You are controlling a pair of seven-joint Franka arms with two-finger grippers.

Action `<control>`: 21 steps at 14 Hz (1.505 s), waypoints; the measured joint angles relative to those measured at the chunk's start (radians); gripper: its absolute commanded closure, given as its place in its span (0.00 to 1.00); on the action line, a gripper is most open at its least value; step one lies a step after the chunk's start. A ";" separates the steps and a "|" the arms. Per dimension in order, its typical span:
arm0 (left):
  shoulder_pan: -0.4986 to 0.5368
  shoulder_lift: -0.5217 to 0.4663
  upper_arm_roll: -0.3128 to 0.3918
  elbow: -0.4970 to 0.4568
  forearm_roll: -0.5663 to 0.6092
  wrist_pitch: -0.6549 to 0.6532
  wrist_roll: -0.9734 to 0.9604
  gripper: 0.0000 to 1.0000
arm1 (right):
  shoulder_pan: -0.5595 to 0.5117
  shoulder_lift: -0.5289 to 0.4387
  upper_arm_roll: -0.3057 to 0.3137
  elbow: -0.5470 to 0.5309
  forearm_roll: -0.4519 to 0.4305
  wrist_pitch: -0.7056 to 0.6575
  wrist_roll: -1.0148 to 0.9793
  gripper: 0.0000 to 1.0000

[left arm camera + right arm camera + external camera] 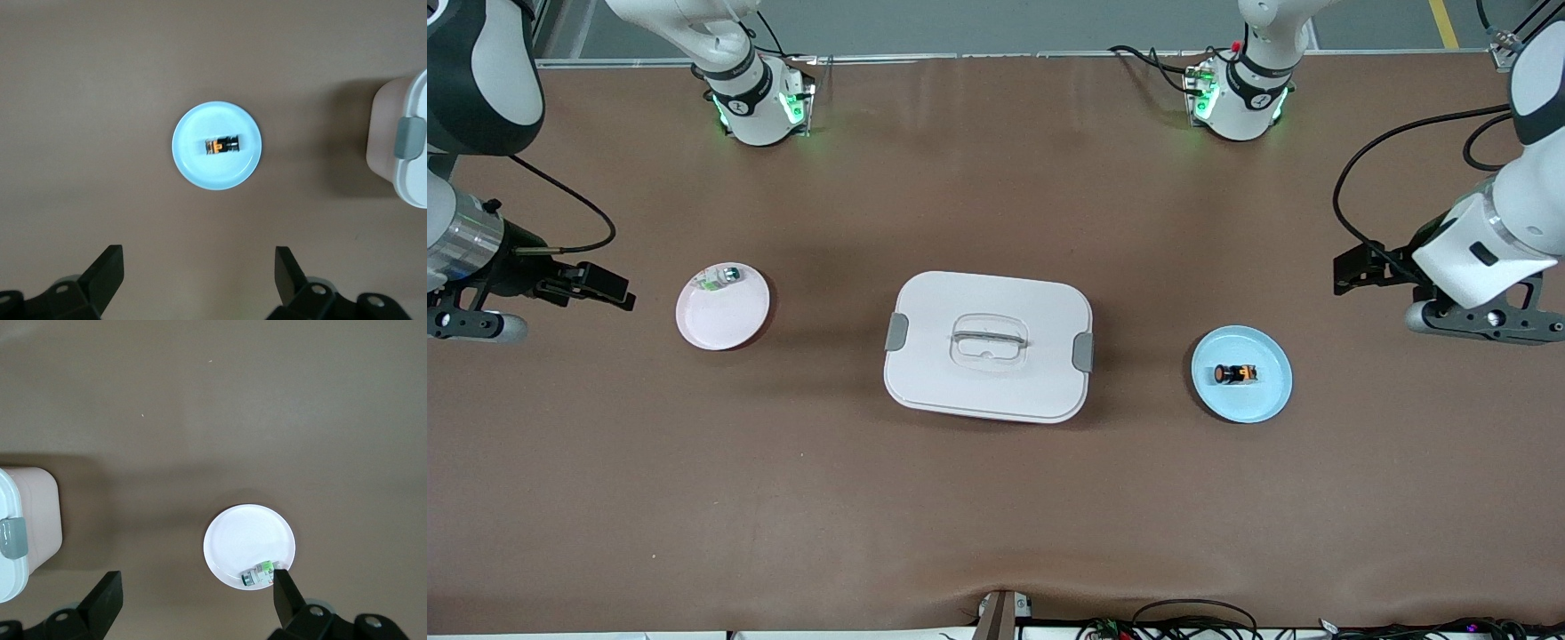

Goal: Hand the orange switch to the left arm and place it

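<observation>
my left gripper (197, 283) hangs over bare table at the left arm's end, jaws spread wide, holding and touching nothing. out from it sits the blue plate (1276, 391), and the orange switch (1235, 374) lies on its side in the middle of that plate, long axis running along the table's length, orange cap away from the box (989, 346). in the left wrist view the switch (223, 145) sits ahead of the gap between the fingers, so i judge this arm to be the nearer one by a wide margin and the one to pick first.

my right gripper (197, 603) waits over the right arm's end, also fully open and empty, close to the pink plate (734, 320) with the small green-and-clear part (721, 278) at its rim.

the box stands between the two plates, so i expect any handover has to go up and over it or around it.
</observation>
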 measured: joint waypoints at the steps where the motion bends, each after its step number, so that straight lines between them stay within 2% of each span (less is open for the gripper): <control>1: 0.002 0.002 0.005 0.000 -0.002 -0.010 -0.028 0.00 | -0.020 0.000 0.020 0.003 0.000 0.000 0.000 0.00; 4: 0.006 0.008 0.013 0.000 -0.005 -0.059 -0.080 0.00 | -0.044 0.007 0.044 0.028 0.000 0.001 0.000 0.00; 8: 0.009 0.010 0.017 0.024 -0.007 -0.064 -0.086 0.00 | -0.053 0.009 0.045 0.088 -0.011 -0.004 0.000 0.00; 10: 0.009 0.007 0.043 0.042 -0.007 -0.064 -0.095 0.00 | -0.058 0.010 0.045 0.113 -0.037 -0.033 0.000 0.00; 11: -0.005 0.002 0.081 0.050 -0.011 -0.064 -0.095 0.00 | -0.058 0.010 0.045 0.130 -0.048 -0.062 0.000 0.00; 13: -0.079 -0.020 0.207 0.060 -0.064 -0.065 -0.095 0.00 | -0.058 0.009 0.045 0.175 -0.055 -0.112 0.000 0.00; 15: -0.242 -0.063 0.397 0.064 -0.130 -0.068 -0.094 0.00 | -0.059 0.009 0.045 0.204 -0.056 -0.134 0.000 0.00; 17: -0.391 -0.107 0.545 0.059 -0.140 -0.088 -0.094 0.00 | -0.064 0.009 0.044 0.212 -0.059 -0.159 0.000 0.00; 19: -0.483 -0.144 0.643 0.032 -0.140 -0.099 -0.091 0.00 | -0.077 0.009 0.044 0.213 -0.060 -0.177 -0.006 0.00; 21: -0.517 -0.174 0.682 -0.013 -0.141 -0.099 -0.082 0.00 | -0.094 0.009 0.044 0.213 -0.060 -0.180 -0.045 0.00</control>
